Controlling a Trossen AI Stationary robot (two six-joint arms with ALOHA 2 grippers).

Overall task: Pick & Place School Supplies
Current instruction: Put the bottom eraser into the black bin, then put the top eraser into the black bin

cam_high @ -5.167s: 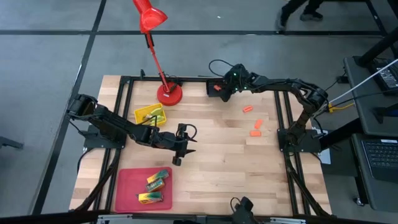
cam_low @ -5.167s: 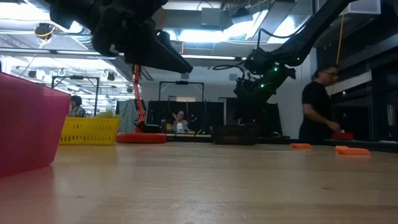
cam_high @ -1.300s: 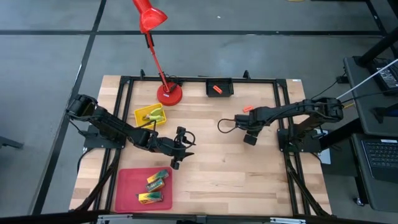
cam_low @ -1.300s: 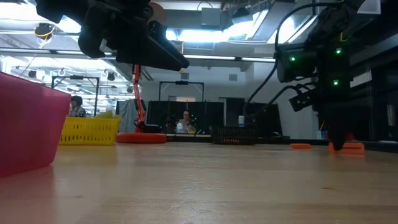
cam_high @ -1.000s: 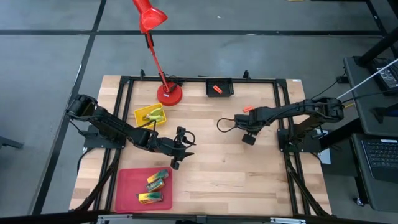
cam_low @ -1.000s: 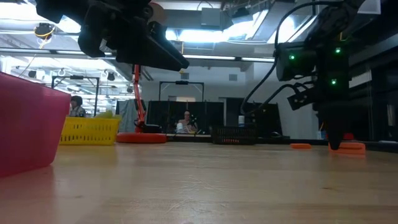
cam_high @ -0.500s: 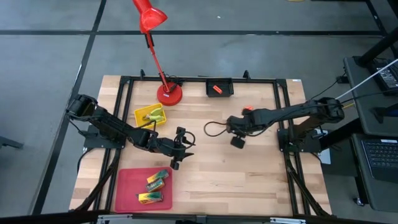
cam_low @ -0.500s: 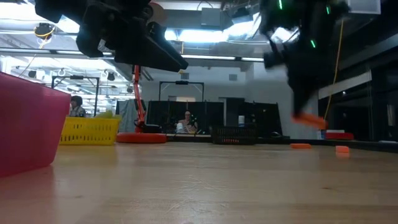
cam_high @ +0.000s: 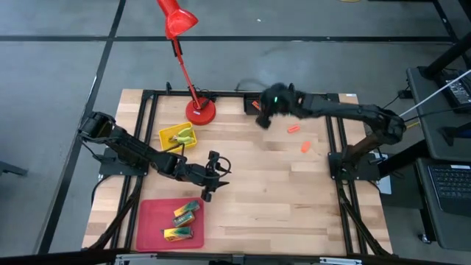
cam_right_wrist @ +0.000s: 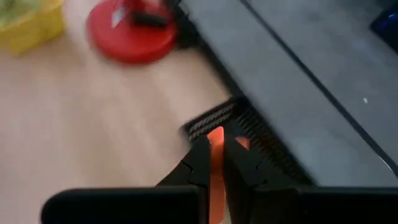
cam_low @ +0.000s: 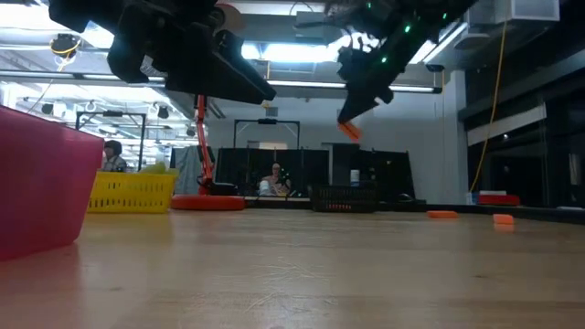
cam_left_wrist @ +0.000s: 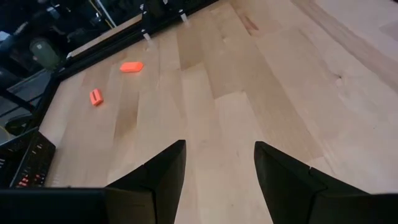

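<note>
1. Two orange pieces lie loose on the table (cam_high: 243, 206), right side: one (cam_high: 293, 129) nearer the back, one (cam_high: 305, 146) slightly forward of it. Both also show from the left wrist.
2. Right end effector (cam_high: 263, 118) is raised over the table's back edge, next to the black tray (cam_high: 250, 98). Its fingers are pinched narrow on a carried orange piece (cam_right_wrist: 216, 171); in the low view that piece hangs high above the table.
3. Black tray: orange shows inside it in the right wrist view, beyond the held piece. Count unclear.
4. Left end effector (cam_high: 209, 184) waits mid-table, left of centre, just behind the red tray (cam_high: 151, 221). Fingers (cam_left_wrist: 163, 174) about half open, nothing between them.
5. Red tray holds three green-and-yellow boxes (cam_high: 185, 215).
6. Yellow tray (cam_high: 168, 134), near the red lamp's base (cam_high: 200, 112), holds yellow-green items (cam_high: 182, 135); too small to identify.
7. Judgement: sorting looks well along. Boxes and yellow-green items are in trays; what remains appears to be dropping the carried piece into the black tray, then fetching the two loose ones.
</note>
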